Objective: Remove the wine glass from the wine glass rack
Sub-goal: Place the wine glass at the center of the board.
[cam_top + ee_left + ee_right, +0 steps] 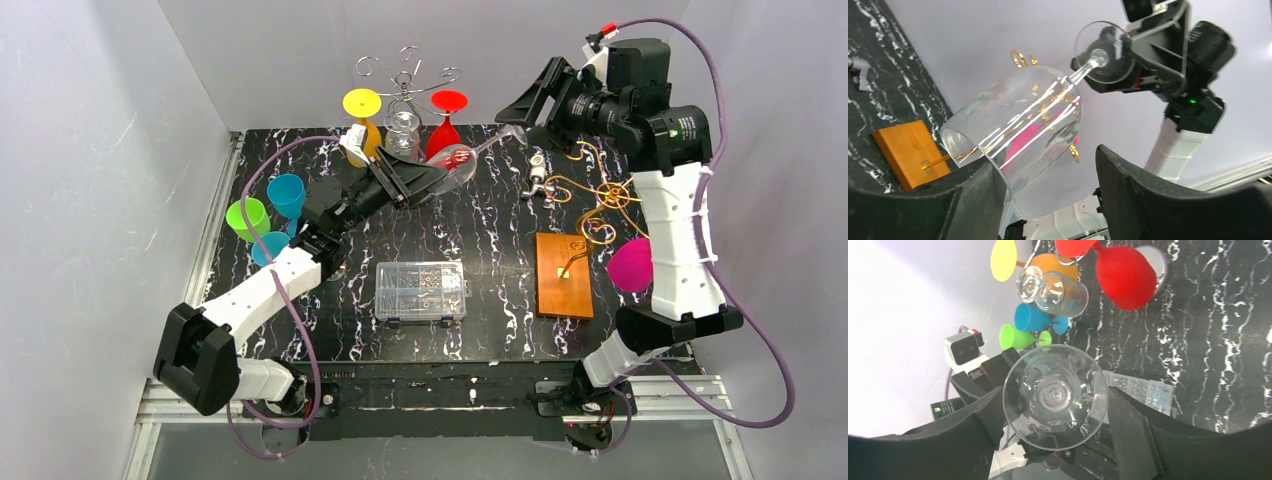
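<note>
- In the right gripper [1055, 397]: foot of the clear wine glass [1013, 120], pinched across its rim, aloft, off both racks
- Around its bowl: left gripper [1048, 165], jaws apart, not clamped
- Likely a handover; next calls for a firm left grip before right release
- One silver rack [405, 75], one gold rack [600, 195]; one red glass [447, 130], one orange glass [365, 128], two clear glasses [402, 130], one pink glass [630, 265]; two blue cups [287, 193], one green cup [247, 215]

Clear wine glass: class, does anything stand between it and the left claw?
Nothing visible. The clear wine glass lies with its bowl between the left claw's open fingers; the right claw grips its foot.
</note>
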